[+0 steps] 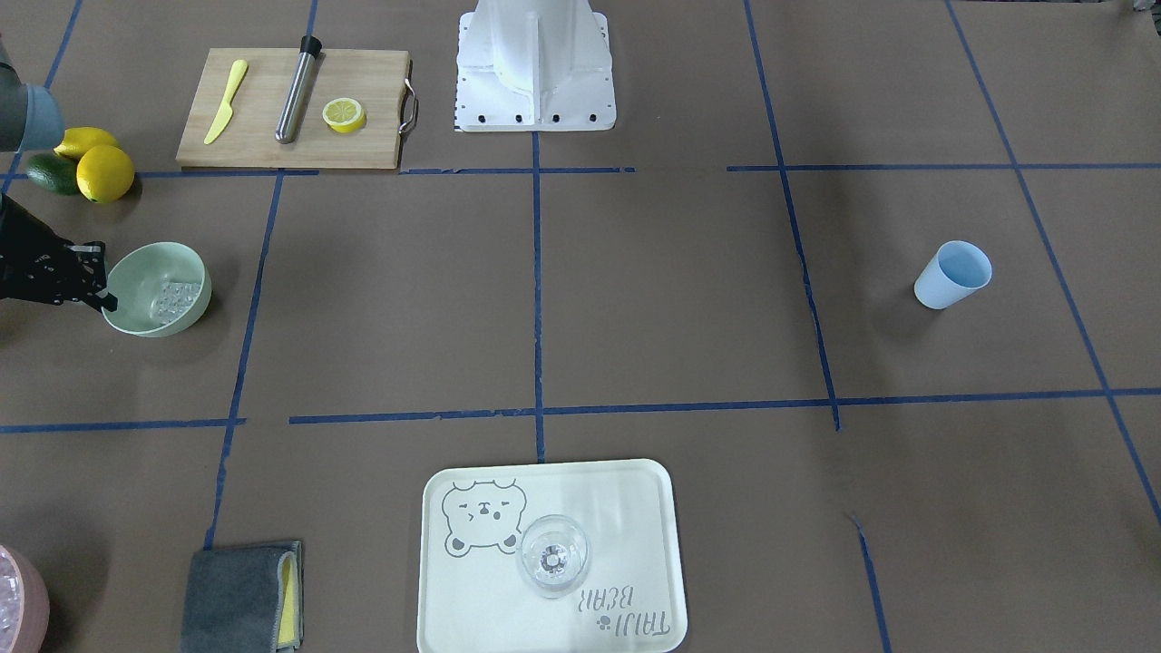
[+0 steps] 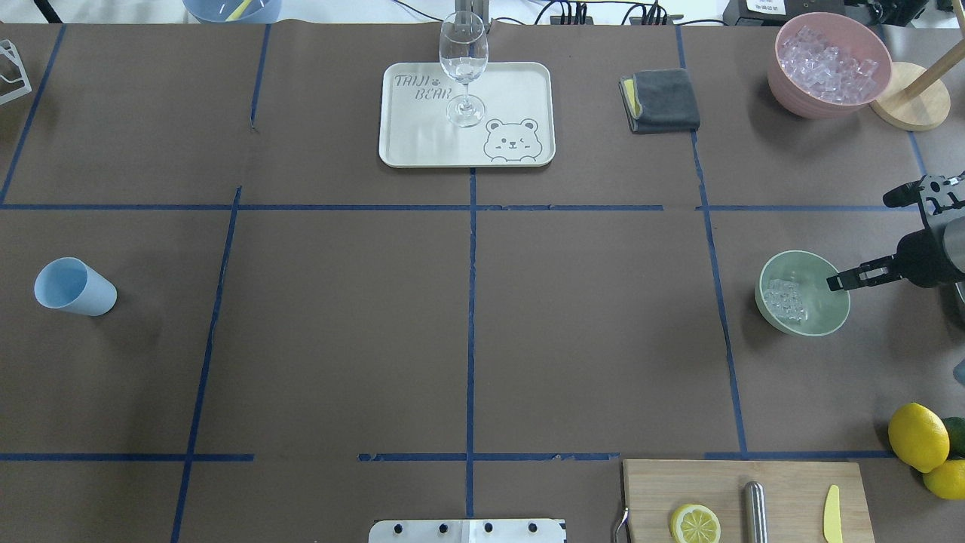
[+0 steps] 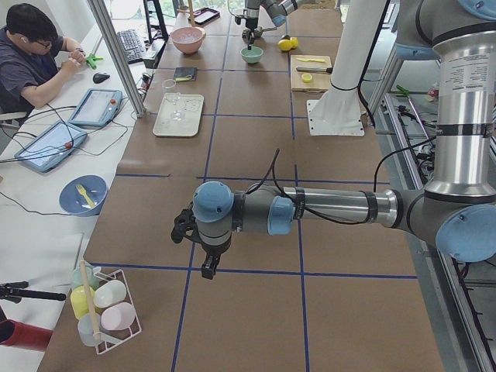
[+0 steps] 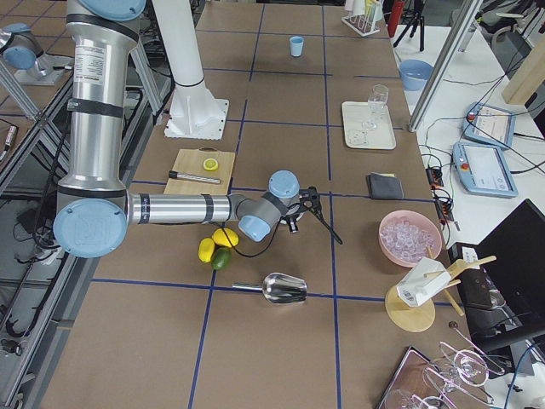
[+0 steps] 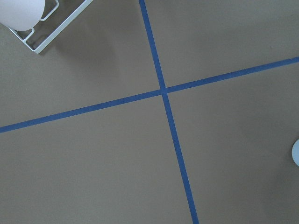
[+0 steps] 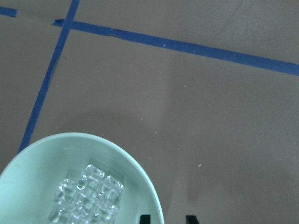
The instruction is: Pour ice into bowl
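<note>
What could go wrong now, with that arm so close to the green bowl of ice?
1. The right tool has its fingers on either side of the rim of the bowl, so a sideways pull might drag or tip the bowl.
2. The ice lies heaped on the side away from the tool; a jolt could send cubes over that edge onto the table.

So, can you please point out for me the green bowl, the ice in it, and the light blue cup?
bowl [image 2: 825, 307], overhead exterior view, on its bare inner wall.
ice [image 2: 784, 299], overhead exterior view, on the middle of the pile.
light blue cup [image 2: 92, 297], overhead exterior view, on its outer side.
</note>
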You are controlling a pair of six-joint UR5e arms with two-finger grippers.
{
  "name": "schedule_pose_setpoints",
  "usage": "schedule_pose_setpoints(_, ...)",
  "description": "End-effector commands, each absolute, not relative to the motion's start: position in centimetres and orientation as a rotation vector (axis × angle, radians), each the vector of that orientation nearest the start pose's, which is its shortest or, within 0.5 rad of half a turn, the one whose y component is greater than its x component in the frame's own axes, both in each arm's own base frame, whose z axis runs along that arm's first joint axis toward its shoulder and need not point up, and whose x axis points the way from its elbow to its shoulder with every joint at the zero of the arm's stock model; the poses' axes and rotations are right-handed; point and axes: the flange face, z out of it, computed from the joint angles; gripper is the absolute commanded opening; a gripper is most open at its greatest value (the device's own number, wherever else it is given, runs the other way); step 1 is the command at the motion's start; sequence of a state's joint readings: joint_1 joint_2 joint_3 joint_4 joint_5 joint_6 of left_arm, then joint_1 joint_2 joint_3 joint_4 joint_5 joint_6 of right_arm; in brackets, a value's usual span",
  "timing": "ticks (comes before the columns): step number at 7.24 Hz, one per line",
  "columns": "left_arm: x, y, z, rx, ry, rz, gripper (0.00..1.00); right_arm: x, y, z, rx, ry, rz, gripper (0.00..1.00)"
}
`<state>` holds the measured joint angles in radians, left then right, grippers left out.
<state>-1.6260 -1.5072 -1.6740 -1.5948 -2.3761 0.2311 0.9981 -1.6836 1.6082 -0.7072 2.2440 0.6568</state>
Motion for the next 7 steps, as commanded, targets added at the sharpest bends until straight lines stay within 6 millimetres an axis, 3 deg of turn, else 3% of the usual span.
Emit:
schedule_pose_setpoints(1, -8.7, -46.4, 63.3, 0.176, 0.789, 0.193, 1.0, -16.1, -44.8, 59.7, 0.247, -0.93, -0.118, 1.0)
schedule_pose_setpoints(2, -8.7, -46.4, 63.2, 0.177, 0.788, 0.193, 1.0, -14.2, -45.5, 59.2, 0.249, -0.918, -0.117, 1.0)
schedule_pose_setpoints(3, -8.7, -46.4, 63.2, 0.177, 0.788, 0.193, 1.0, -10.7, -46.3, 60.1, 0.265, -0.883, -0.165, 1.0)
schedule_pose_setpoints(5, -8.8, -46.3, 63.8, 0.165, 0.782, 0.19, 1.0, -1.2, -46.9, 63.2, 0.236, -0.818, -0.249, 1.0)
schedule_pose_setpoints(6, -8.7, -46.3, 63.8, 0.165, 0.789, 0.191, 1.0, 2.7, -47.7, 63.5, 0.213, -0.79, -0.274, 1.0)
schedule_pose_setpoints(7, -8.7, -46.3, 63.8, 0.167, 0.789, 0.191, 1.0, 5.2, -49.5, 62.1, 0.199, -0.761, -0.265, 1.0)
